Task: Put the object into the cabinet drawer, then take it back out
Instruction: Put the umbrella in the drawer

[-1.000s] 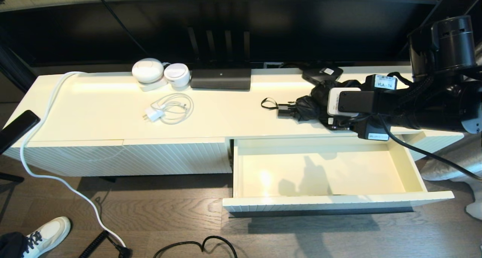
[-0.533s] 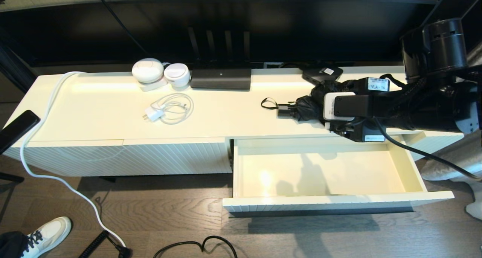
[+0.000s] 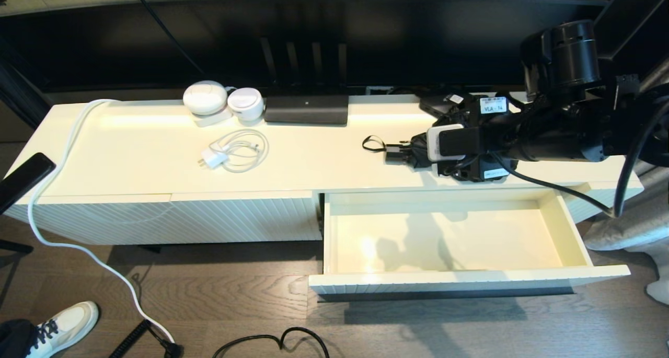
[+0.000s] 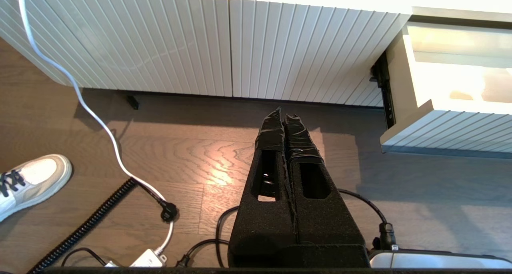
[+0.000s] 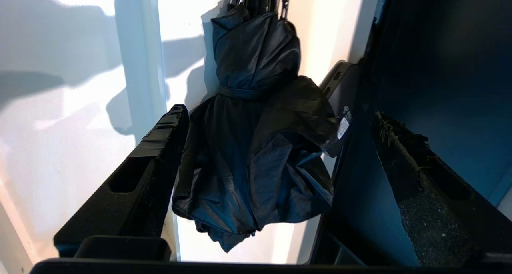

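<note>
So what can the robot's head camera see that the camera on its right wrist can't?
Only the head view shows the white charger and the umbrella's handle with its wrist loop. Only the right wrist view shows the right tool open, one finger on either side of the bunchy fabric. Both show the black umbrella lying on the cabinet top.
</note>
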Available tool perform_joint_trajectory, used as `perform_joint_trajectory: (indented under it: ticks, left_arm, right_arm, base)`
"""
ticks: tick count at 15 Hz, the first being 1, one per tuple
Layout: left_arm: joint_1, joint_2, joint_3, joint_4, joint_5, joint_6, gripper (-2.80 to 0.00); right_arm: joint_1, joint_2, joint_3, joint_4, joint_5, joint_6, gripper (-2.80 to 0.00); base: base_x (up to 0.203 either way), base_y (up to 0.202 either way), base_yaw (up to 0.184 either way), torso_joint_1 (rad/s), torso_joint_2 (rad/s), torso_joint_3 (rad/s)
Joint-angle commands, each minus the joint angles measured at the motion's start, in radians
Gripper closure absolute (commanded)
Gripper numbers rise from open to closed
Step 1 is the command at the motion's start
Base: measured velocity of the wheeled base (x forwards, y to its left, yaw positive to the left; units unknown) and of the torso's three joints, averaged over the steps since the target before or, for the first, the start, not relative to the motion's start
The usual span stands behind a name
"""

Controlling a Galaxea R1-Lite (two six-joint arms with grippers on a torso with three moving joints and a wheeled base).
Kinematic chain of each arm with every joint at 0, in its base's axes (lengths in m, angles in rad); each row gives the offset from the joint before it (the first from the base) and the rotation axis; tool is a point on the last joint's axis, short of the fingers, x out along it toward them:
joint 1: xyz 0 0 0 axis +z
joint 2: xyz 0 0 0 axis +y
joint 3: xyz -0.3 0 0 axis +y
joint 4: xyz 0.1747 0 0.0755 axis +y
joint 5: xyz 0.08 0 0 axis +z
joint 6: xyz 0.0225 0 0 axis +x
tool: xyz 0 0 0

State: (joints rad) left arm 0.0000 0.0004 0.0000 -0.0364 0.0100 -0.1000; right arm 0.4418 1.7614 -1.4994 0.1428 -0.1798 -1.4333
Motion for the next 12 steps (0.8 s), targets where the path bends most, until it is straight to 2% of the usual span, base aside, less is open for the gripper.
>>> perform_joint_trajectory:
  ticks: [1, 12]
  left_arm:
    - [0.0, 0.0, 0.0, 0.0, 0.001, -0.001, 0.0]
    - [0.0, 0.0, 0.0, 0.0, 0.001, -0.001, 0.0]
  right_arm:
    - [-0.009, 0.044, -0.008, 0.0, -0.001, -0.014, -2.8]
    - [-0.065, 0.249, -0.187, 0.0, -0.016, -0.016, -2.8]
  base:
    - [0.0, 0.0, 0.0, 0.0, 0.0, 0.0]
    - [0.0, 0.0, 0.0, 0.0, 0.0, 0.0]
